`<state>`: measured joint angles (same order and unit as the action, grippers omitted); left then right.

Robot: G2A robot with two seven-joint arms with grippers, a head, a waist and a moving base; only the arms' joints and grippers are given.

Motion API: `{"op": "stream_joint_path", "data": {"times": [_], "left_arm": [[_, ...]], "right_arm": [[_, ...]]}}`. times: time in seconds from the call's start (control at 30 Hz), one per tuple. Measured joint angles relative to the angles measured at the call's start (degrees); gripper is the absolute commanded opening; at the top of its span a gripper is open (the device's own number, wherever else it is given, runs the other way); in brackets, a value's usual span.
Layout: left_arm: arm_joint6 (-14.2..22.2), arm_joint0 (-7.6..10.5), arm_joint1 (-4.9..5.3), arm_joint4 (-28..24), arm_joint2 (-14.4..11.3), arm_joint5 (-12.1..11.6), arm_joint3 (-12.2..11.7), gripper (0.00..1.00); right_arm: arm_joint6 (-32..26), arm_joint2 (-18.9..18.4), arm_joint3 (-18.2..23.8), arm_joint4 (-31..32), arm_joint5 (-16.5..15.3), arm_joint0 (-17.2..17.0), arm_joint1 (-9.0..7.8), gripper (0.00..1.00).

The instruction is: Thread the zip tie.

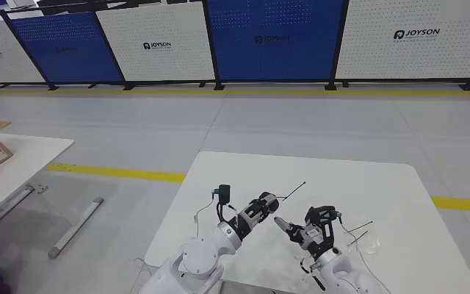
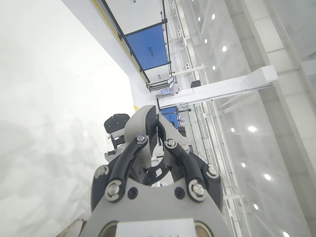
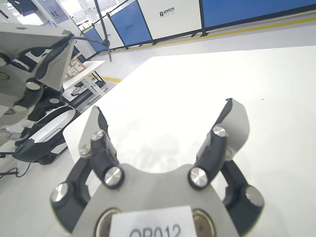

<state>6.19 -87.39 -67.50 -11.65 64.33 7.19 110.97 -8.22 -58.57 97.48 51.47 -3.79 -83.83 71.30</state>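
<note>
Closest in, the right gripper [image 3: 165, 114] hangs just above the white table [image 1: 367, 176], its two fingers spread wide apart and nothing between them. Just beside it is the left gripper [image 2: 156, 117]. Its own wrist view shows the black ribbed pads [image 2: 151, 124] pressed flat together. The right wrist view, looking across from the side, adds what those pads pinch: one thin black zip tie [image 3: 88, 40], clamped at the very tips and held in the air over the table. There a short stretch runs from the tips to a small dark junction, where a long strand crosses it; whether it passes through the head I cannot tell. From above, the same tie reads as a short stretch with a longer strand slanting across its end.

On the table by the right arm lie two loose dark strands [image 1: 360, 226] and one clear bag [image 1: 373, 242], apart from both grippers.

Farther off, a yellow line [image 1: 117, 172] crosses the floor, a second table [image 1: 29, 151] stands at the left, and a row of panels [image 1: 275, 37] closes the back: two blue, three white.
</note>
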Motion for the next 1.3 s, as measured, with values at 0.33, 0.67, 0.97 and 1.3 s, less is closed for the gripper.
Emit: {"op": "stream_joint_path", "data": {"times": [0.33,0.67,0.97,1.3], "left_arm": [[-0.1,0.18,-0.18,0.3,-0.9,-0.5,-0.3,0.0],[0.2,-0.12,-0.25,1.3,-1.2,-0.6,0.0,0.0],[-0.1,-0.27,-0.32,2.9,-1.6,-0.5,0.2,0.0],[0.0,-0.42,-0.43,4.0,-2.2,-0.3,0.4,0.0]], "right_arm": [[4.9,-0.8,0.0,-2.5,-1.7,-0.6,0.28,1.0],[4.5,0.2,-1.0,-2.7,-1.3,0.5,0.86,0.41],[5.1,0.3,-1.0,-2.2,-2.4,0.6,1.12,0.4],[6.4,-0.1,-0.6,-1.4,-3.1,0.1,1.27,0.35]]}}
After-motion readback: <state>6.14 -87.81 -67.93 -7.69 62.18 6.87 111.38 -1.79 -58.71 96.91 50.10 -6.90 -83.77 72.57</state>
